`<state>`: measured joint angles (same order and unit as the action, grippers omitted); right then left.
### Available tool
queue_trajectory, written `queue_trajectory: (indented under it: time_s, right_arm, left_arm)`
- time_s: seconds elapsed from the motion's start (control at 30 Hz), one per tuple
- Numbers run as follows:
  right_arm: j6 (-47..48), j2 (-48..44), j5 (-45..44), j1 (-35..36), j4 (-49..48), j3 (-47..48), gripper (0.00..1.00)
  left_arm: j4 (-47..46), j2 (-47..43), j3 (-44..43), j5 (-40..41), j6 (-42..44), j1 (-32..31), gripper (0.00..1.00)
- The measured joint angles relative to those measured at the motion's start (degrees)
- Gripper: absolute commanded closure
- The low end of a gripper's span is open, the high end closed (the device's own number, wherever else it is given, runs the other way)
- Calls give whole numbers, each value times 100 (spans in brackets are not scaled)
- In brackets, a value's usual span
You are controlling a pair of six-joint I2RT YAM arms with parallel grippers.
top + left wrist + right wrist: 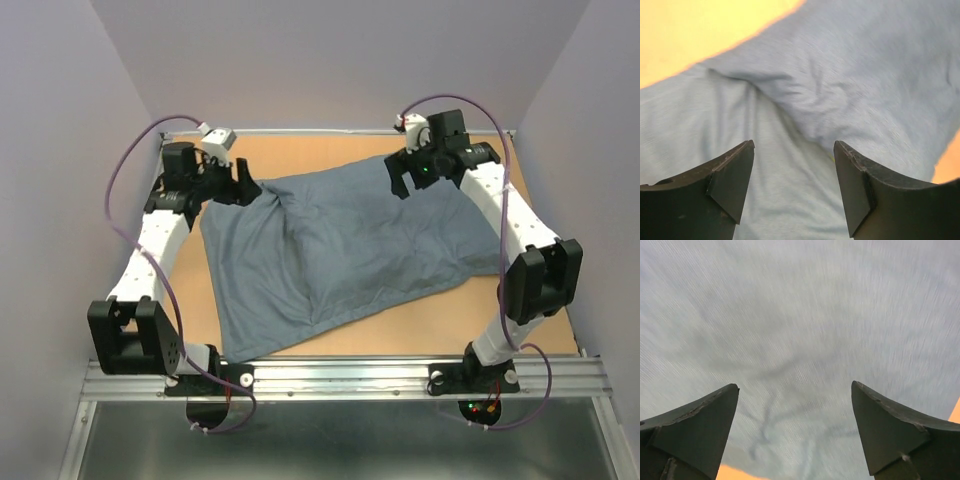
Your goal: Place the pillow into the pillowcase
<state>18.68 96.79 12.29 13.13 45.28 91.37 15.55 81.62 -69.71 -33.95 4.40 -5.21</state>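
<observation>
Left fingers (730, 185) and right fingers (695, 430) gape above the pillowcase (340, 250); only the top view shows its outline.

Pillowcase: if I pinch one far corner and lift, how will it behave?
The pillowcase will likely flop and drape, since it lies creased and folded near its far left corner. Its puffy middle suggests filling, so it may drag heavier than bare cloth.

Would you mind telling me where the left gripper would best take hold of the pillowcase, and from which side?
Probably at the far-left corner of the pillowcase, coming from above at that corner. There the cloth bunches into a raised fold that the fingers can pinch, and the open left gripper hangs over it. Elsewhere it lies wrinkled.
</observation>
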Motion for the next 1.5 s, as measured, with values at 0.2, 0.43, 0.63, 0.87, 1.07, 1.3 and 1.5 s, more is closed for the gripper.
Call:
queue_trajectory:
  time_s: [0.2,0.43,0.63,0.87,1.07,1.3,1.5]
  right_arm:
    - [-741,435,-686,1049,-389,634,0]
    - [-1180,1757,-2190,3180,-660,1388,0]
    - [-890,2581,-3440,4690,-1091,1685,0]
    - [-654,3040,-4680,4754,-1541,1641,0]
    - [-625,3132,-5182,4516,-1886,1443,0]
    - [-887,3373,-4937,4374,-1788,1180,46]
    - [-1108,3165,-4098,3998,-1482,1274,99]
  left_arm:
    - [-374,-413,1165,-50,-321,874,27]
    - [-275,-354,1818,-13,-813,1204,31]
    - [-435,-249,1818,-4,-1038,1204,32]
    - [-726,-177,1882,-2,-1185,1204,32]
    - [-973,-188,2181,111,-1241,1204,32]
    - [-1084,-186,2234,219,-1298,1204,33]
    - [-1172,-55,2236,525,-1272,1204,47]
